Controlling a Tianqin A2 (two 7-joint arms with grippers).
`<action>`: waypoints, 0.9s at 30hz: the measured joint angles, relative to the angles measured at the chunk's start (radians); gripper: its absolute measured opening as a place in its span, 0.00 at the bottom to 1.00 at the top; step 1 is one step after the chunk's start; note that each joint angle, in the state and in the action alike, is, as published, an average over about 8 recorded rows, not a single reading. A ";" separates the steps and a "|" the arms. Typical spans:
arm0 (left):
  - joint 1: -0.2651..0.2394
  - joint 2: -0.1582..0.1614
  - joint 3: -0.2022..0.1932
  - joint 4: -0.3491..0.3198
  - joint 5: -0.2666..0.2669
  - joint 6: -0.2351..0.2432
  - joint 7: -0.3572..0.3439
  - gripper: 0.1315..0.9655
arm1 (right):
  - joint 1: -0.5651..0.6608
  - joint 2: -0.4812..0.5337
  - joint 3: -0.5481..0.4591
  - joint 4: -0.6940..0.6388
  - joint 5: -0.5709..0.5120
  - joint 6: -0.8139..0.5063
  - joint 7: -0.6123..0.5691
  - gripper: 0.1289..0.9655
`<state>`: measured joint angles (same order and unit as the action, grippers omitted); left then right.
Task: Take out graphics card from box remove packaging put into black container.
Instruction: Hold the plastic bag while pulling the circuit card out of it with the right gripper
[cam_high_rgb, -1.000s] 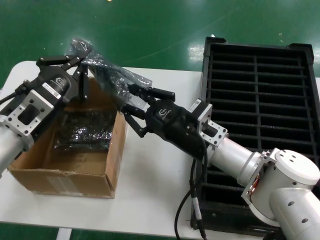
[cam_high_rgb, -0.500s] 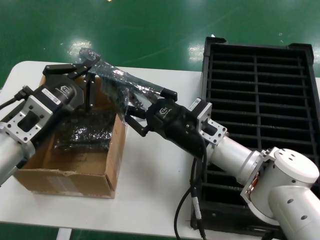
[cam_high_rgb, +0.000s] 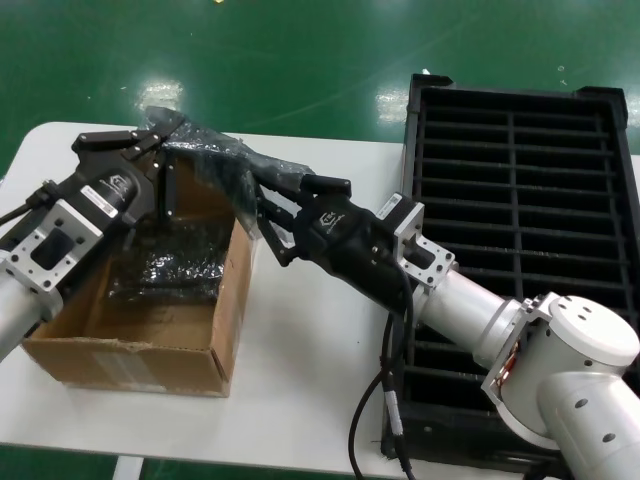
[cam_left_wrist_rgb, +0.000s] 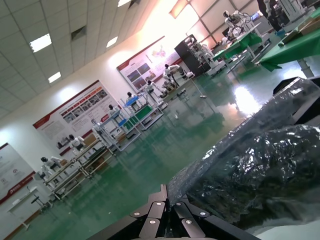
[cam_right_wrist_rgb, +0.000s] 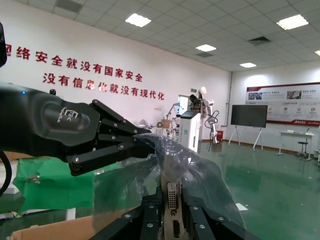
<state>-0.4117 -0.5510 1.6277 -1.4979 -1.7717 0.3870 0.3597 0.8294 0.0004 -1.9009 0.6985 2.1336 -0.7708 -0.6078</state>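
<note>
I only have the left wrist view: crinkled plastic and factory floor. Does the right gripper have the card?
Observer: Yes. In the right wrist view the right gripper is shut on the graphics card, bracket end between its fingers.
Operator: Where is my left gripper?
Observer: The head view shows the left gripper pinching the packaging above the box.
Operator: Anything left inside the box?
Observer: A dark glossy bag lies on its floor.
</note>
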 joint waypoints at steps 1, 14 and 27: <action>-0.001 0.003 -0.003 0.004 -0.002 0.003 0.010 0.01 | -0.002 0.000 0.001 0.005 -0.005 0.002 0.004 0.16; -0.018 0.036 -0.043 0.061 -0.036 0.036 0.109 0.01 | 0.004 0.000 -0.013 0.023 -0.028 0.023 0.030 0.07; -0.007 0.044 -0.057 0.054 -0.056 0.061 0.134 0.01 | 0.023 0.000 -0.038 -0.002 -0.010 0.024 0.034 0.08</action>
<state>-0.4187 -0.5072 1.5710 -1.4436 -1.8279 0.4483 0.4940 0.8528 0.0002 -1.9385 0.6961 2.1235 -0.7471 -0.5734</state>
